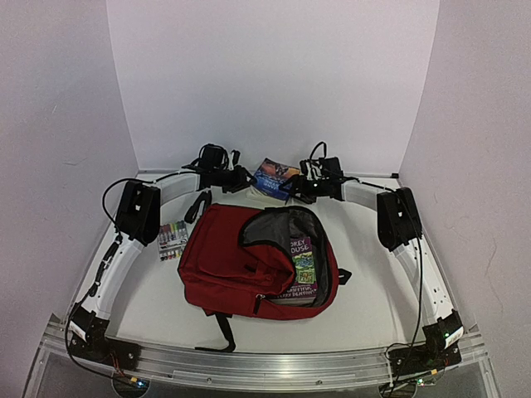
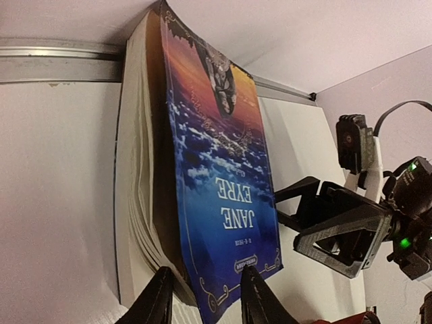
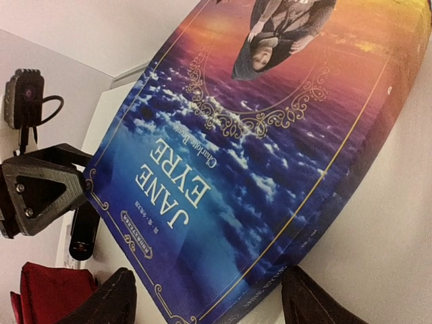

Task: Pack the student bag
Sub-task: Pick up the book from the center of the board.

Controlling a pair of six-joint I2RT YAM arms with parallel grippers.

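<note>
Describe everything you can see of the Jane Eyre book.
The Jane Eyre book is a thick paperback with a glossy cover shading from orange sky to blue clouds, gold scrollwork, a dark-clad figure and pale title lettering. It sits near the far edge of the table, beyond the student bag, apparently tipped up. The left gripper straddles one corner, though whether it pinches the book is unclear. The right gripper stands open around another corner.

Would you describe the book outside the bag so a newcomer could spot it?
Find the dark red backpack in the centre and look just beyond it, toward the back wall. The book there has a blue-and-orange cover reading Jane Eyre, unlike the greenish second book inside the backpack.
</note>
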